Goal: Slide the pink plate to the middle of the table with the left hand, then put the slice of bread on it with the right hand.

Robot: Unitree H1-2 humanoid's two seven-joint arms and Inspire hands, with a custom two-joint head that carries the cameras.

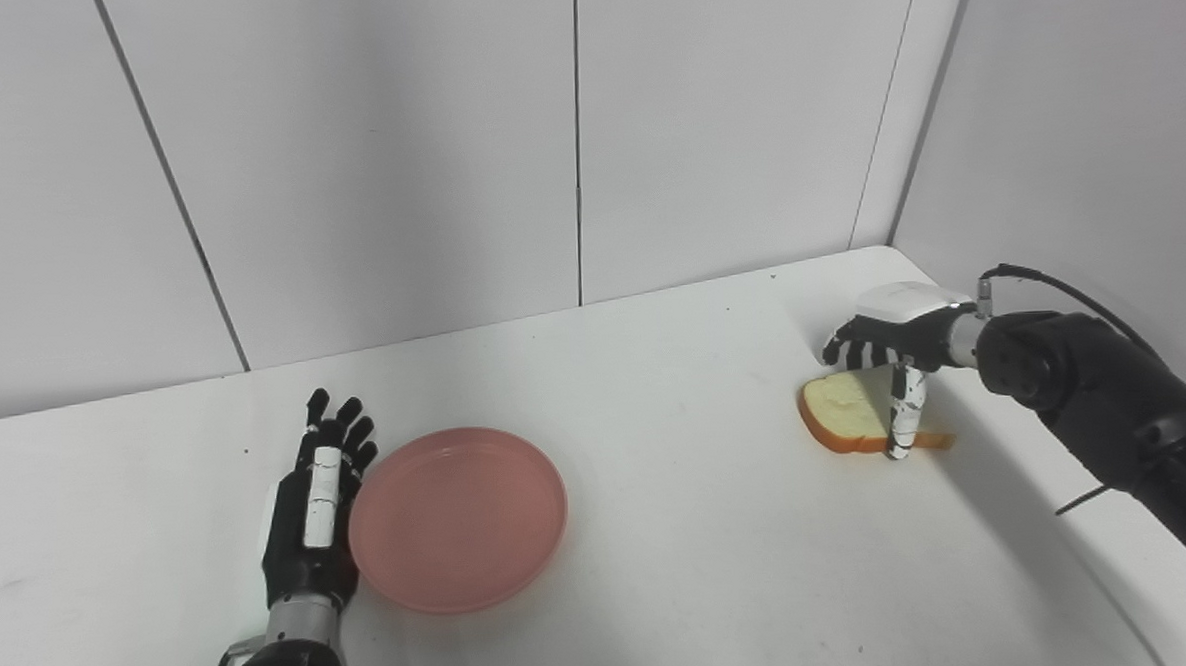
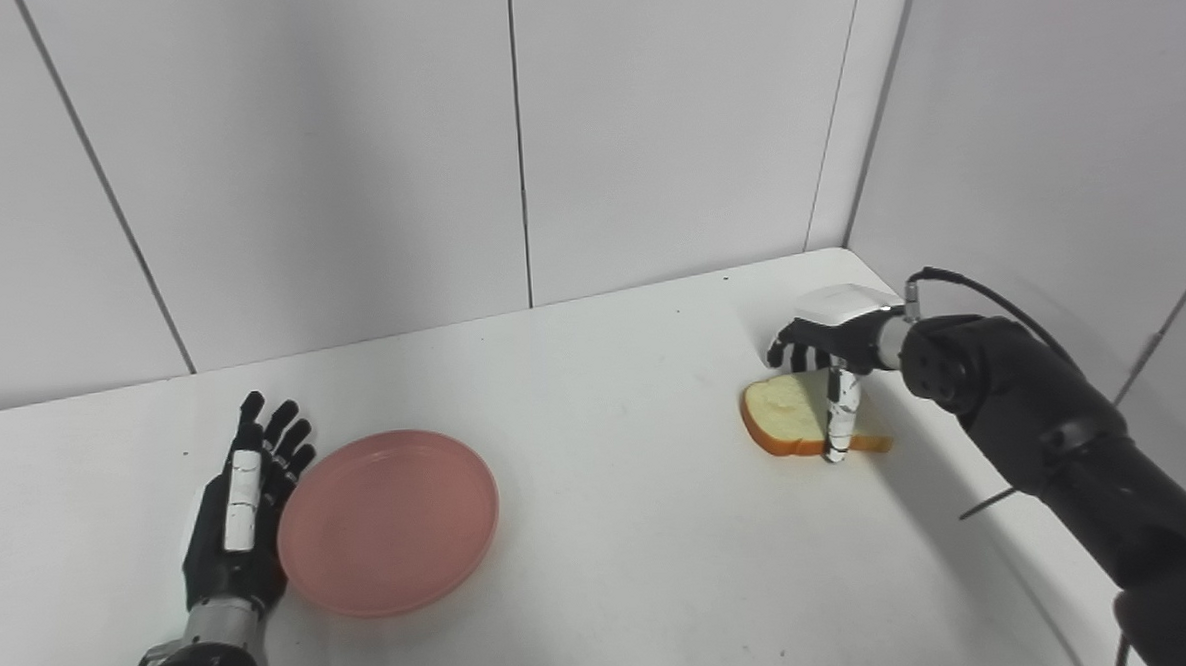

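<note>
White surface (image 1: pixel 660 490) carrying two items: a pink plate (image 1: pixel 458 519) left of centre, and a bread slice (image 1: pixel 852 417) near the right edge, well apart.

Lab test cell | plain white table (image 1: pixel 662 530) boxed in by bare white panel walls (image 1: pixel 375 152) with dark seams, meeting in a corner at right | black robot arm (image 1: pixel 1116 400) with loose cable (image 1: pixel 1072 297) over the tabletop | only props: plate (image 1: pixel 458 519), bread (image 1: pixel 847 412)
</note>
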